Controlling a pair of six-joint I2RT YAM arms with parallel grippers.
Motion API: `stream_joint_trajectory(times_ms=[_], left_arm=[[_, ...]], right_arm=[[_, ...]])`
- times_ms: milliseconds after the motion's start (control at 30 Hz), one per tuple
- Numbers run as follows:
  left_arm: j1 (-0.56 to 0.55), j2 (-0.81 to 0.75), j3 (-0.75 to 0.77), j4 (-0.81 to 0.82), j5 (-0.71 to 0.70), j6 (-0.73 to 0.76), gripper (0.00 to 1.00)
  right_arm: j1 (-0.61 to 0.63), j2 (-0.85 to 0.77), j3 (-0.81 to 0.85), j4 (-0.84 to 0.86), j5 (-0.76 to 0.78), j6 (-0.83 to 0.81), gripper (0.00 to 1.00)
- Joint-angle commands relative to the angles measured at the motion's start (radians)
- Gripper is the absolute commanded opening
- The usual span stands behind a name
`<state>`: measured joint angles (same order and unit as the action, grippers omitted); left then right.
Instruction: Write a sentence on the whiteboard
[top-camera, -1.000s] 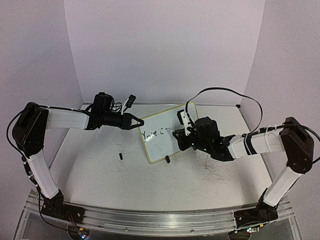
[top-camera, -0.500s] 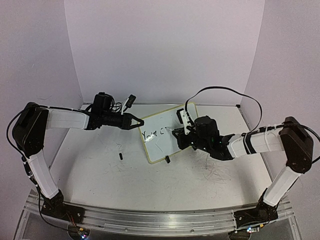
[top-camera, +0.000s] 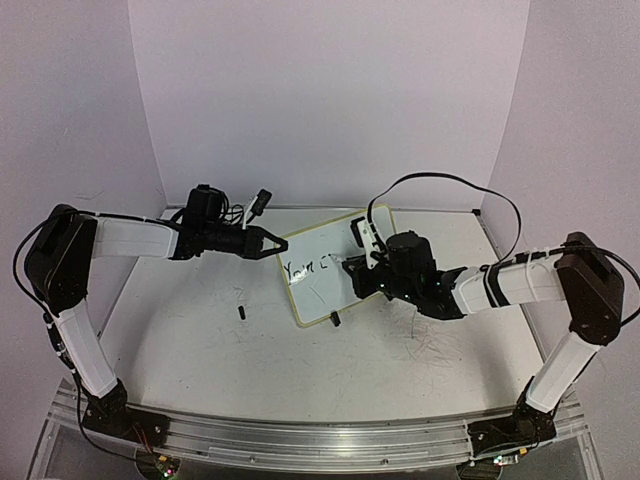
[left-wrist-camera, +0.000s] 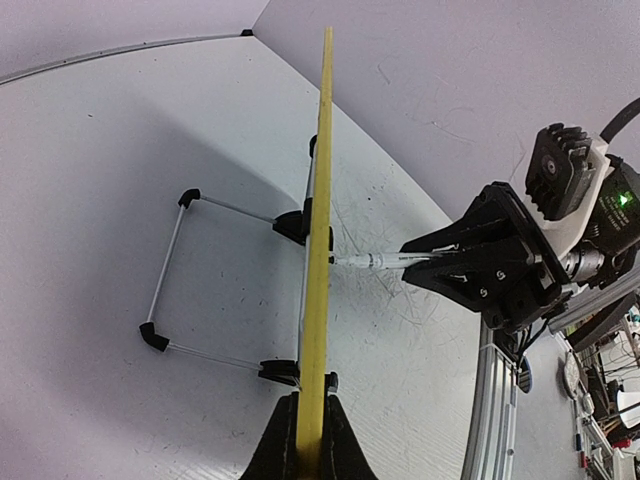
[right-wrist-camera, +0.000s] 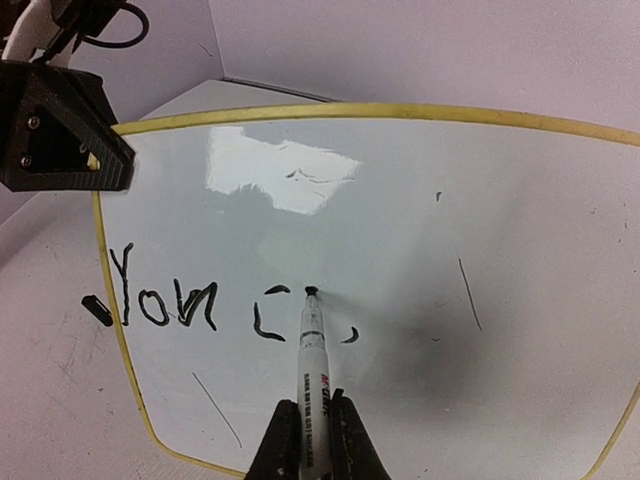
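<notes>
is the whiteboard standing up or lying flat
Standing up: the whiteboard rests on its edge with a wire stand behind, the left gripper clamping its rim.

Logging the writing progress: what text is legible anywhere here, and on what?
"You": black handwriting on the whiteboard.
After it, a half-drawn letter, not yet readable.
Print on the marker barrel: too blurred to read.

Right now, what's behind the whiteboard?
A thin wire stand with black feet sits behind the whiteboard, resting on the table. In the top view it is mostly hidden, because the whiteboard covers it.
</notes>
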<state>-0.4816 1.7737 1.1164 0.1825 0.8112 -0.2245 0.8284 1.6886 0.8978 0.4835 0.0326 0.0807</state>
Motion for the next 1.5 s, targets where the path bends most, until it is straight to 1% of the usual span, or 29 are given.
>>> stream_joint_trajectory(times_ms=[0,333,500,800,1467], left_arm=[[0.007,-0.035,-0.013,-0.041,-0.010,0.022,0.00],[0.008,-0.041,-0.014,-0.041,-0.011,0.022,0.00],[0.008,-0.042,-0.016,-0.041,-0.012,0.022,0.00],[0.008,-0.047,-0.019,-0.041,-0.016,0.024,0.00],[0.008,-0.042,-0.016,-0.041,-0.009,0.022,0.00]], right_arm=[[0.013,0.011,0.010,-0.011,-0.009,-0.003,0.00],[0.019,-0.003,-0.031,-0.029,-0.004,0.013,0.00],[0.019,-0.008,-0.039,-0.035,0.025,0.016,0.00],[0.013,-0.011,-0.028,-0.020,0.091,0.031,0.00],[0.008,0.003,0.035,0.007,0.101,0.021,0.00]])
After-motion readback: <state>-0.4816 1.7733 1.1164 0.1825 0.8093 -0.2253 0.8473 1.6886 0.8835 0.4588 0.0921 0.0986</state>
